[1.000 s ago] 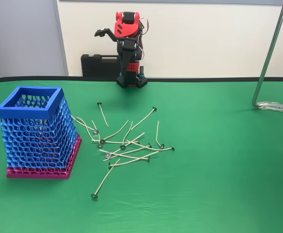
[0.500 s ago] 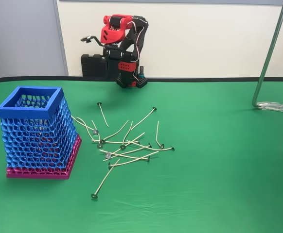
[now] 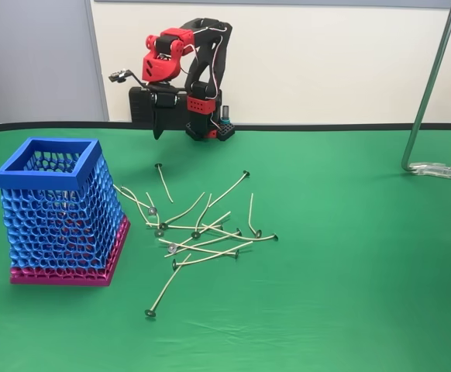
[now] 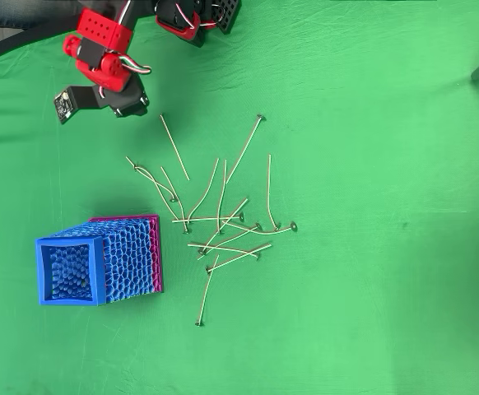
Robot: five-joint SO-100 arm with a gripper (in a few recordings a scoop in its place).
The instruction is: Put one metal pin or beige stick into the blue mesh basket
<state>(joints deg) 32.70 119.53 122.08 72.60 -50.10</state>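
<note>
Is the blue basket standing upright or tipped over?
Upright: the blue mesh basket rests on its magenta base with the open square rim facing up.

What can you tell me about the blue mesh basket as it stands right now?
The blue mesh basket is a tall square container that looks like plastic, with honeycomb mesh walls, a solid blue square rim and a magenta base. It stands upright on the green table cloth, left of the scattered sticks in the fixed view, open at the top. Nothing touches it but the cloth; the nearest sticks lie just beside its base.
</note>
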